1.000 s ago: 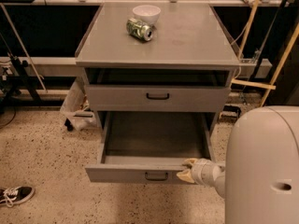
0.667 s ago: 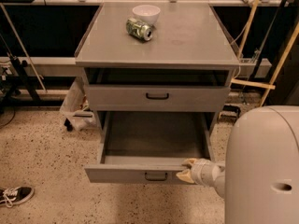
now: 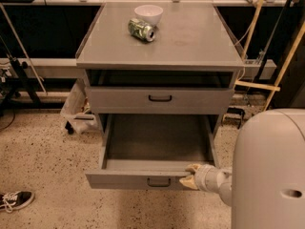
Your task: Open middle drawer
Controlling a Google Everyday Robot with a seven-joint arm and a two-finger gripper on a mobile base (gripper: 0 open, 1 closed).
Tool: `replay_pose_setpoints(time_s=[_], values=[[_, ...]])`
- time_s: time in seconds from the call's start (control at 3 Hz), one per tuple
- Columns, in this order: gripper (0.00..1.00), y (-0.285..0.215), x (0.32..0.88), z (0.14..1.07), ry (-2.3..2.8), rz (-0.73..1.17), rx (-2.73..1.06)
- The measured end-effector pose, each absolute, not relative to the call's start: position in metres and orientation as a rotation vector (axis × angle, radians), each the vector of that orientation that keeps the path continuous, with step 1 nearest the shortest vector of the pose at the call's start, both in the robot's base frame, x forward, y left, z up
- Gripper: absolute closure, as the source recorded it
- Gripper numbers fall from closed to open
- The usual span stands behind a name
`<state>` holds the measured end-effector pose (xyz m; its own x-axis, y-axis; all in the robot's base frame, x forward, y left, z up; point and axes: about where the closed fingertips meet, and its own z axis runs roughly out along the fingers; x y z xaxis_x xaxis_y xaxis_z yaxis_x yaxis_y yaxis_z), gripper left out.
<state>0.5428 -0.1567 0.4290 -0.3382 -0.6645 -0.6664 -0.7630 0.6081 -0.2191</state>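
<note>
Gripper (image 3: 189, 177) at near-right rim of pulled-out middle drawer (image 3: 124, 179); jaw state cannot be told. Top drawer (image 3: 119, 99) above, closed. Bowl (image 3: 148, 13), can (image 3: 141, 30) on far cabinet top (image 3: 195, 42).

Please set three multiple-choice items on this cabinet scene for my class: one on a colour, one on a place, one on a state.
1. What colour is the bowl?
A. white
B. red
C. black

2. Where is the gripper?
A. inside the bowl
B. at the front of the middle drawer, right of its handle
C. held high in the air

3. The middle drawer is:
A. shut flush
B. pulled out, nothing visible inside
C. pulled out, packed full

Answers:
1 A, the bowl is plainly white.
2 B, the gripper sits at the drawer's front rim.
3 B, the drawer's bare grey floor is exposed.
</note>
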Motion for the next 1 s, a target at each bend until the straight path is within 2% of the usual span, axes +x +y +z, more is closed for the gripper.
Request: replay_pose_setpoints(time_s=[1.0], values=[[1.00, -0.160, 0.520, 0.426, 2.072, 0.175, -1.089]])
